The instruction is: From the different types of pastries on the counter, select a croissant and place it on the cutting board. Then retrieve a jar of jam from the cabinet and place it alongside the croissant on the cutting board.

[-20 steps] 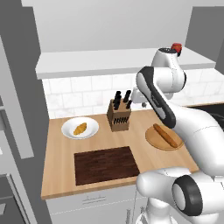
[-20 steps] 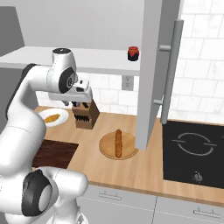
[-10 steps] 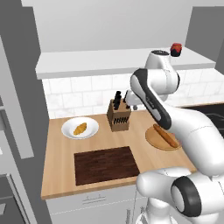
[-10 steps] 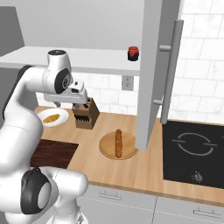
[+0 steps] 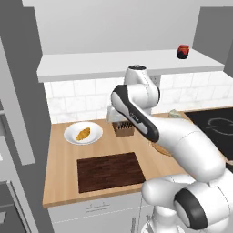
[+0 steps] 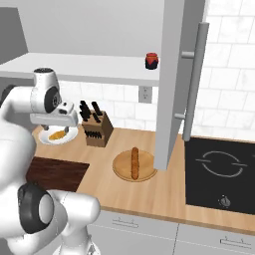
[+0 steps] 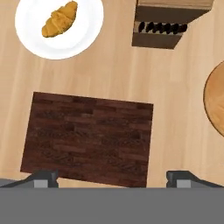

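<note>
Croissant looks light, flaky, easy to crush, so prob best pinched gently across its thick middle, not the tips. It sits on a white plate on the counter, just beyond the cutting board. Gripper hovers high over the board w/ jaws spread wide, nothing held

Arm raised and folded, pincer open and empty

The white arm rises from the base, bends at a dark elbow joint and reaches forward with the hand pointing straight down; the pincer has its two dark finger tips spread wide apart, nothing between them
</note>
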